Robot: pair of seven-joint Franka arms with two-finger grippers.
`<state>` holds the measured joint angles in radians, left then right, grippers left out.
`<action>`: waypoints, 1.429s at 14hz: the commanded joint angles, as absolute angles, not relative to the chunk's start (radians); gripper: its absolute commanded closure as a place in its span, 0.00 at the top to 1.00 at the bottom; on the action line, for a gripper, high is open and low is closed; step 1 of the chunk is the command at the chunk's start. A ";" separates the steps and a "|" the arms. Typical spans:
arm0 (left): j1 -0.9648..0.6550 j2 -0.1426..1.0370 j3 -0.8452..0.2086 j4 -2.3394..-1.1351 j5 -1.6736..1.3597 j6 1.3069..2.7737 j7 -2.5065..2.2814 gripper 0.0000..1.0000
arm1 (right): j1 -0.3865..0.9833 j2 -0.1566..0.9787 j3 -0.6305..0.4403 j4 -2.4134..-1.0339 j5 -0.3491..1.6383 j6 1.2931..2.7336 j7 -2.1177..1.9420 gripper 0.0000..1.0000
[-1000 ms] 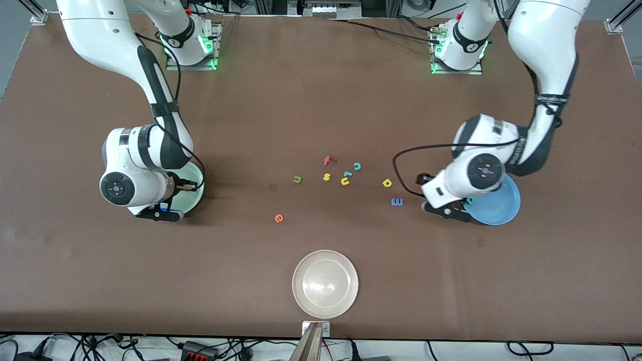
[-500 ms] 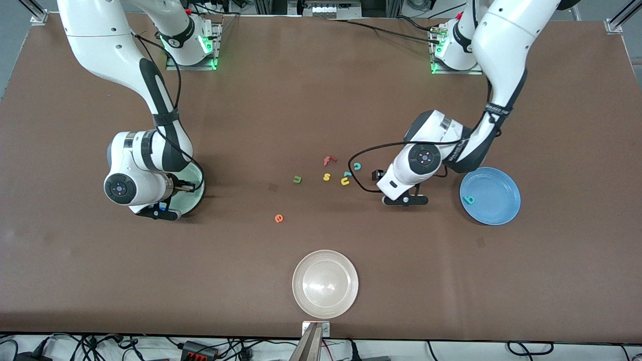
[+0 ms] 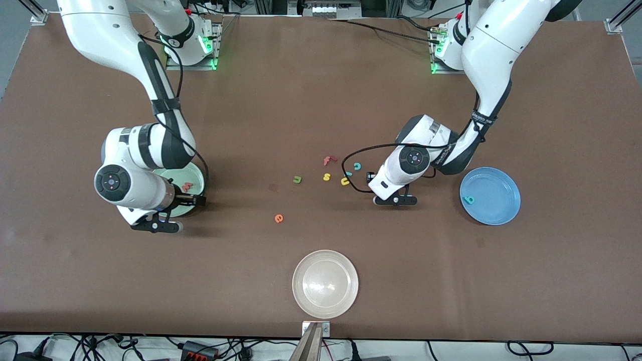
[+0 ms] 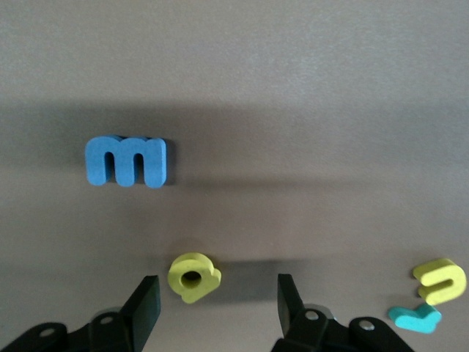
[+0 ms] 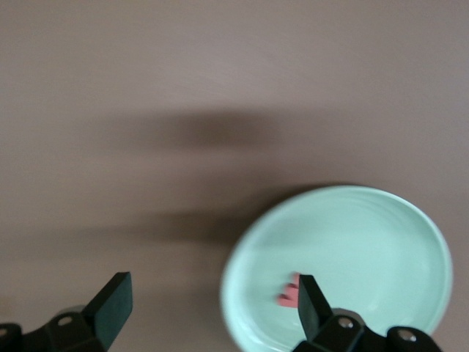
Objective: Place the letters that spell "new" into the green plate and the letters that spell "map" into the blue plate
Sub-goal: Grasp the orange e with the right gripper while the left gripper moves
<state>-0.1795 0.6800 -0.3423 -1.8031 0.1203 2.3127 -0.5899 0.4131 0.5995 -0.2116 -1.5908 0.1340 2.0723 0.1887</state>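
The pinkish-red w [image 3: 187,187] lies in the green plate [image 3: 197,175], and shows in the right wrist view as the w [image 5: 291,290] in the plate [image 5: 366,242]. My right gripper [image 3: 155,225] [image 5: 211,304] hangs open and empty over the plate's rim. My left gripper [image 3: 395,200] [image 4: 218,304] is open low over the table, its fingers either side of the yellow a [image 4: 193,276] without touching it. The blue m [image 4: 126,160] lies close by. The teal p [image 3: 469,199] rests in the blue plate [image 3: 496,200]. The green n [image 3: 297,179] and orange e [image 3: 279,218] lie mid-table.
A red f [image 3: 329,160], yellow s [image 3: 326,176], yellow u [image 3: 345,181] and teal c [image 3: 357,166] cluster beside the left gripper, toward the right arm's end. A whitish-beige plate [image 3: 325,284] sits near the table's front edge.
My right gripper opened and left the w in the green plate. My left arm swung from the blue plate to the yellow a, leaving the p there.
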 commanded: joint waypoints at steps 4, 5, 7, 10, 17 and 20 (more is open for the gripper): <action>-0.175 0.692 -0.342 -1.807 0.144 2.321 -0.610 0.35 | 0.543 0.722 -0.175 -1.447 0.141 2.120 0.220 0.92; -0.175 0.689 -0.342 -1.807 0.144 2.318 -0.617 0.24 | 0.557 0.730 -0.166 -1.447 0.140 2.178 0.194 0.92; -0.172 0.681 -0.341 -1.799 0.144 2.281 -0.615 0.17 | 0.574 0.756 -0.163 -1.447 0.138 2.253 0.135 0.88; -0.163 0.626 -0.328 -1.787 0.259 2.179 -0.612 0.17 | 0.626 0.791 -0.163 -1.445 0.137 2.313 0.095 0.78; 0.070 0.548 -0.334 -1.733 0.390 1.987 -0.205 0.18 | 0.664 0.879 -0.166 -1.385 0.132 2.388 0.097 0.73; 0.193 0.566 -0.328 -1.758 0.394 1.986 -0.094 0.18 | 0.664 0.899 -0.166 -1.385 0.084 2.427 0.104 0.72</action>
<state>0.1175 0.5606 -0.3158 -1.7326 0.3735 1.9896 -0.1621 0.6669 0.8697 -0.1659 -1.4159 0.1083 2.4016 0.1127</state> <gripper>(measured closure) 0.696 0.273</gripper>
